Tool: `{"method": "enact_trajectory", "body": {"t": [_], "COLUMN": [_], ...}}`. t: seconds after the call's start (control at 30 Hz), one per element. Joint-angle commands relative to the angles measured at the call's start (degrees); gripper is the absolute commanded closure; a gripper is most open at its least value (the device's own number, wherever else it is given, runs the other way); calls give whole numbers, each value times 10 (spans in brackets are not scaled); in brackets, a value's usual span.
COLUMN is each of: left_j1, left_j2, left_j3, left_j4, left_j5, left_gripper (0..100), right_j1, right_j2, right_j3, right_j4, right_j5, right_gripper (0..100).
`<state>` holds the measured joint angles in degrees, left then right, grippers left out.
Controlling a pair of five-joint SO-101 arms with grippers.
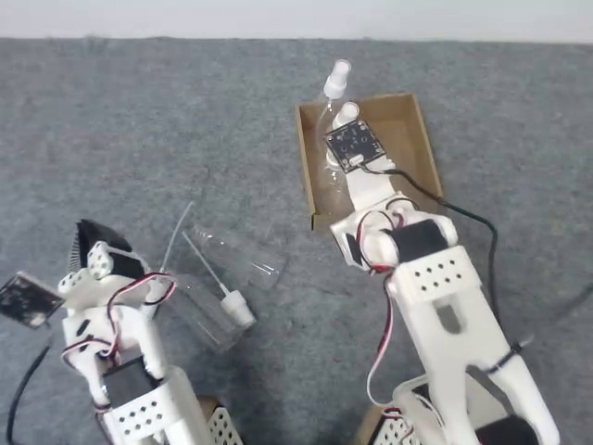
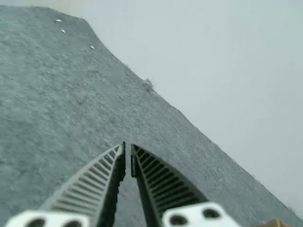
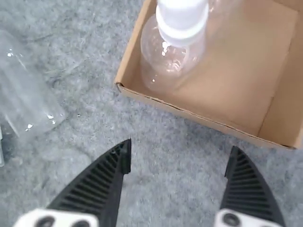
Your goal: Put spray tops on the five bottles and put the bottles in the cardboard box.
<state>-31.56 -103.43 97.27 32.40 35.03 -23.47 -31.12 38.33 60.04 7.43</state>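
Right gripper [image 3: 180,146] wide open over carpet [image 1: 139,139], just outside box [image 3: 236,80]. Capped bottle [image 3: 170,52] stands inside. Left gripper [image 2: 128,146] closed, empty. Loose bottle [image 1: 236,260] lies on carpet. Likely light, slick, crushable; take mid-body, gently.

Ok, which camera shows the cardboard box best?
The high view: the cardboard box appears nearly whole from above. The right wrist view catches one end, with a bottle inside. The left wrist view faces carpet and wall.
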Motion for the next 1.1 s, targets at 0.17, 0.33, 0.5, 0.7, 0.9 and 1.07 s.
{"method": "enact_trajectory", "body": {"t": [0.17,0.33,0.5,0.7,0.9,1.07], "left_j1": [-69,-103,-103,-103,-105,-105], "left_j2": [-11,-11,-11,-11,-11,-11], "left_j3": [-14,-7,-7,-7,-7,-7], "left_j4": [-27,-53,-53,-55,-55,-55], "left_j5": [-5,-5,-5,-5,-5,-5], "left_gripper": [988,988,988,988,988,988], "right_j1": [-3,-4,-4,-5,-5,-5], "right_j2": [-106,-140,-180,-229,-267,-295], "right_j3": [-6,-8,-8,-8,-8,-9], "right_j4": [65,92,118,145,151,152], "right_j5": [0,1,35,40,40,38], "right_gripper": [735,735,735,735,735,735]}}
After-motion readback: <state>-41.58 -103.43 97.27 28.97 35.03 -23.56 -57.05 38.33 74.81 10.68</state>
